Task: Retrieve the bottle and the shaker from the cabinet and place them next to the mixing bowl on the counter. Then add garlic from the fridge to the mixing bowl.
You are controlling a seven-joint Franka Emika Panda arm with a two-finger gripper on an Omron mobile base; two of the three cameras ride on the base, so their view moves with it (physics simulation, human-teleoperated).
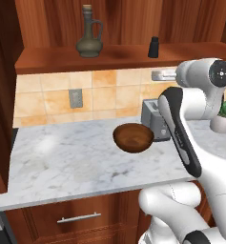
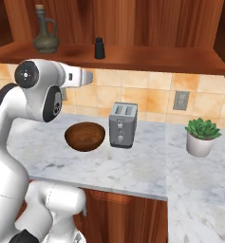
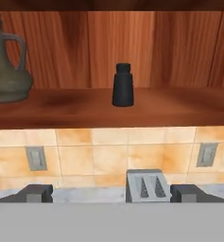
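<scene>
Two dark fingertips stand wide apart at the near edge of your hand view, and the gripper holds nothing.

Taking the mixing bowl as landmark, near to far:
- Counter: white marble, bearing the bowl; bare stone lies in front of it and to its left.
- Mixing bowl: brown wood, upright, nothing visible inside.
- Toaster: grey metal, just beside the bowl on its right.
- Potted plant: well apart to the right, past the toaster.
- Wall outlet: on the tiled wall behind the bowl, to its left.
- Cabinet shelf: open wooden ledge above and behind the bowl.
- Shaker: small, black, upright on that shelf, about above the toaster.
- Bottle: olive jug with handle and stopper, upright on the shelf, well left of the shaker.
</scene>
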